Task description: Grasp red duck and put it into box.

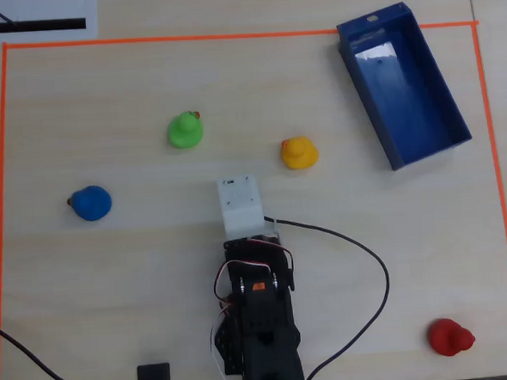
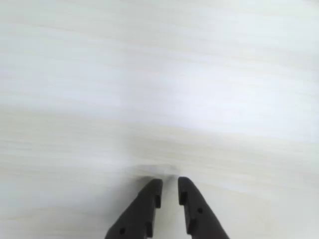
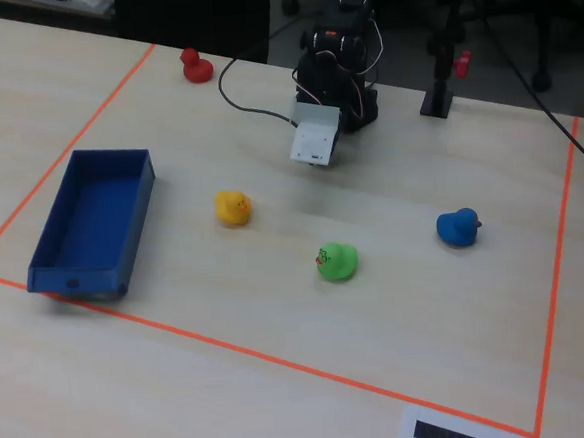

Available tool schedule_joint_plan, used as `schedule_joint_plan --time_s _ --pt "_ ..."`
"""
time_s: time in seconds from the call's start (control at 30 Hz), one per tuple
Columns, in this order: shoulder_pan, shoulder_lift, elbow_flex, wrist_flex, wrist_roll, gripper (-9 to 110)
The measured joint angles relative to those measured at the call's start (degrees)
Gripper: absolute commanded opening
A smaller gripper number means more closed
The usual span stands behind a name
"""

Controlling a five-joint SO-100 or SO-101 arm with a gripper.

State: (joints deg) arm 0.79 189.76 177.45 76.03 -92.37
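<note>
The red duck (image 1: 450,336) sits near the lower right corner of the taped area in the overhead view, and at the far left by the arm's base in the fixed view (image 3: 196,65). The dark blue box (image 1: 407,94) lies open and empty at the upper right, and at the left in the fixed view (image 3: 92,223). My gripper (image 2: 169,185) shows in the wrist view as two black fingers with a narrow gap, nothing between them, over bare table. In the overhead view it is hidden under the white wrist housing (image 1: 240,204), well away from duck and box.
A green duck (image 1: 184,130), a yellow duck (image 1: 299,153) and a blue duck (image 1: 91,202) stand ahead of the arm. Orange tape (image 1: 227,36) frames the work area. A black cable (image 1: 365,256) loops right of the arm base.
</note>
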Motion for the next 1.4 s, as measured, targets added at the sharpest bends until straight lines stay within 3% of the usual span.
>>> schedule_joint_plan --time_s 0.67,0.8,1.27,1.4 --pt "0.0 -0.09 0.09 -0.18 0.79 0" --pt "2.29 -4.31 -1.76 -6.68 2.72 0" --pt "19.78 -40.87 -46.32 -7.47 5.8 1" --pt "28.92 -51.77 -61.96 -4.39 1.14 6"
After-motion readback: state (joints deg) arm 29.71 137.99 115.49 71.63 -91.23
